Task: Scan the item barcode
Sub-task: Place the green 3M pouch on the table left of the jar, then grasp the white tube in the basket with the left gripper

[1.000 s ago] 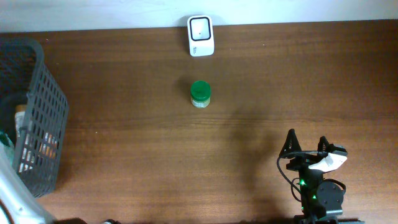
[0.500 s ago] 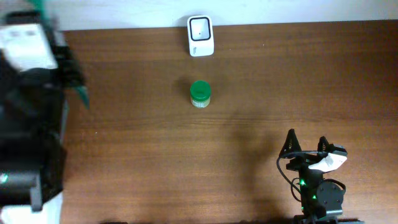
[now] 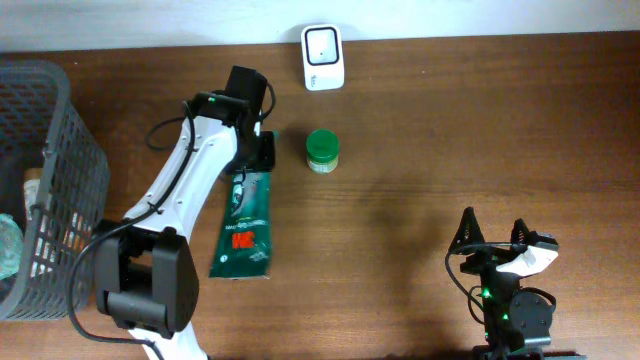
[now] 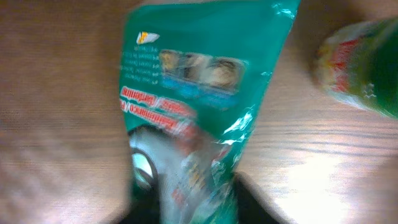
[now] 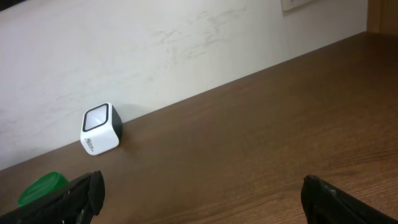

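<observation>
- Pouch [image 3: 243,225] is being let down over the bench [image 3: 450,130], top end at left hand [image 3: 255,152]; can't tell if that's clamped on it.
- Right hand [image 3: 492,232] spread apart, empty.
- Step: setting up the scan, I'd guess; next, barcode has to face scanner [image 3: 323,57].

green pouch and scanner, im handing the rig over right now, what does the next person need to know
Left gripper: at the top end of the green pouch; too blurred to tell whether it grips or has let go.
Right gripper: open, empty, low at the near right.
The pouch is being let down over the table, left of the green-lidded jar, short of the white scanner. Basket at far left.
Done: pouch out of the basket.
Left: show its barcode to the scanner.
</observation>
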You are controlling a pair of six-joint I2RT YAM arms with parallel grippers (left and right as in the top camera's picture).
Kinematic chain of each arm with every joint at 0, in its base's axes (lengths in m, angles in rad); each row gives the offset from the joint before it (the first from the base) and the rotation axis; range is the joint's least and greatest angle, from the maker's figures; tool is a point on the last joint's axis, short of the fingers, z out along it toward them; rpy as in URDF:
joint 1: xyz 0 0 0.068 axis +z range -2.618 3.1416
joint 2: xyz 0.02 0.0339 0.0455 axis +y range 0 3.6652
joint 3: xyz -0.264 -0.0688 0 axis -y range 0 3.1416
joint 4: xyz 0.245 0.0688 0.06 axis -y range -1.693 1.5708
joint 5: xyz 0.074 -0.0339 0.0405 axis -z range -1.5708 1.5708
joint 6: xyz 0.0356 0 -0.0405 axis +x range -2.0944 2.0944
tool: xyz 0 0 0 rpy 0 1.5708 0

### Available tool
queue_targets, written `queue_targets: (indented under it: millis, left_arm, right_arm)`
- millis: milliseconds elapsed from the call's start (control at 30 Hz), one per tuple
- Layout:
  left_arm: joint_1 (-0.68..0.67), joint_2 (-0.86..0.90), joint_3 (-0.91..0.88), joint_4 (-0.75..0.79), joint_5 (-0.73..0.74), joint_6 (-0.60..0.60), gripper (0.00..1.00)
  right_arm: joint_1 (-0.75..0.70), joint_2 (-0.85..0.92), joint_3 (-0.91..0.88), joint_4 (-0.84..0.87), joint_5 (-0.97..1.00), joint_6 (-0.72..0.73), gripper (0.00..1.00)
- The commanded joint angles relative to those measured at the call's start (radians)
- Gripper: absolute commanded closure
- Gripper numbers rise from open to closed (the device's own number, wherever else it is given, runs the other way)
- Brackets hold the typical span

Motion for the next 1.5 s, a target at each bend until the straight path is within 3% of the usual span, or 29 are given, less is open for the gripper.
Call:
queue_targets:
  millis: [0,67,167,267,333,400,467,567,633,667,833,1000,1100,1267,1300,1467]
  left_arm:
    - [-0.011,-0.007,0.016,0.026,0.065,-0.005,0.18]
    - [0.008,-0.009,0.088,0.027,0.065,0.004,0.18]
    - [0.08,-0.037,0.43,-0.058,0.04,0.084,0.18]
    - [0.258,-0.08,0.779,-0.227,-0.187,0.09,0.18]
    - [0.383,-0.1,0.837,-0.248,-0.295,0.089,0.18]
    - [0.62,-0.084,0.817,-0.24,-0.38,0.023,0.17]
    - [0.787,-0.033,0.783,-0.229,-0.305,0.011,0.16]
    - [0.902,0.05,0.682,-0.225,-0.294,0.098,0.16]
    - [0.921,0.084,0.548,-0.184,-0.248,0.244,0.24]
    - [0.922,0.084,0.414,-0.116,-0.172,0.38,0.32]
    - [0.925,0.1,0.12,0.067,-0.254,0.405,0.32]
    - [0.927,0.176,0.037,0.178,-0.235,0.427,0.38]
    - [0.929,0.235,0.033,0.178,-0.239,0.427,0.47]
    - [0.929,0.257,0.032,0.193,-0.235,0.426,0.94]
    - [0.929,0.257,0.032,0.198,-0.235,0.426,0.98]
    - [0.929,0.257,0.032,0.222,-0.235,0.426,1.0]
  right_arm:
    - [-0.004,-0.006,-0.007,-0.005,0.002,0.005,0.02]
    - [-0.004,-0.006,-0.007,-0.005,0.002,0.005,0.02]
    - [-0.004,-0.006,-0.007,-0.005,0.002,0.005,0.02]
    - [-0.004,-0.006,-0.007,-0.005,0.002,0.005,0.02]
    - [-0.004,-0.006,-0.007,-0.005,0.002,0.005,0.02]
    - [-0.004,-0.006,-0.007,-0.005,0.002,0.005,0.02]
    - [-0.004,-0.006,-0.007,-0.005,0.002,0.005,0.02]
    - [-0.004,-0.006,-0.007,-0.005,0.002,0.005,0.02]
    - [-0.004,-0.006,-0.007,-0.005,0.002,0.005,0.02]
    - [-0.004,-0.006,-0.007,-0.005,0.002,0.005,0.02]
    - [-0.004,-0.006,-0.007,-0.005,0.002,0.005,0.02]
    - [-0.004,-0.006,-0.007,-0.005,0.002,0.005,0.02]
    - [-0.004,-0.006,-0.007,-0.005,0.002,0.005,0.02]
    - [-0.004,-0.006,-0.007,-0.005,0.002,0.005,0.02]
    - [-0.004,-0.006,-0.007,-0.005,0.002,0.005,0.02]
    - [-0.004,-0.006,-0.007,-0.005,0.002,0.005,0.02]
